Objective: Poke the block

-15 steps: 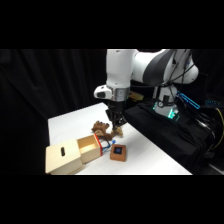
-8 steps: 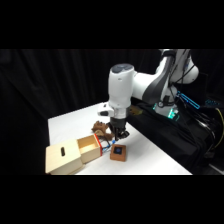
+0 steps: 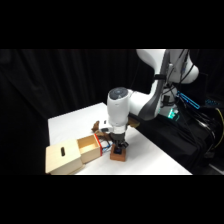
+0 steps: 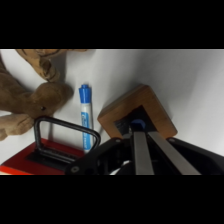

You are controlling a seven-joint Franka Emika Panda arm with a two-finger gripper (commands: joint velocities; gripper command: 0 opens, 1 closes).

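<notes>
Pressing: claw (image 4: 142,131) down on the block (image 4: 150,107), tips touching the dark blue square on its top face
Claw state: fingers (image 4: 140,150) drawn together side by side, no gap seen between them, nothing gripped
Claw, side view: claw (image 3: 119,145) hanging straight down from the white arm (image 3: 120,107), right over the block (image 3: 119,155)
Block place: on the white counter (image 3: 65,127), near its front edge, just right of the box (image 3: 64,157)
Block look: small, orange-brown wood, standing flat on the counter
Marker: blue-capped white marker (image 4: 85,116) lying flat just beside the block, between block and plush (image 4: 30,97)
Plush: brown, sprawled on the counter at the wrist view's left, near the marker's cap end
Red thing: red case with a black handle loop (image 4: 57,142) at the wrist view's lower left, touching the marker's lower end or overlapping it, hard to tell which
Box: pale wood, slot on its top face, a smaller open part (image 3: 91,148) at its right side facing the block
Arm base: at upper right beside the counter, dark gear with green and blue lights (image 3: 175,112) behind it
</notes>
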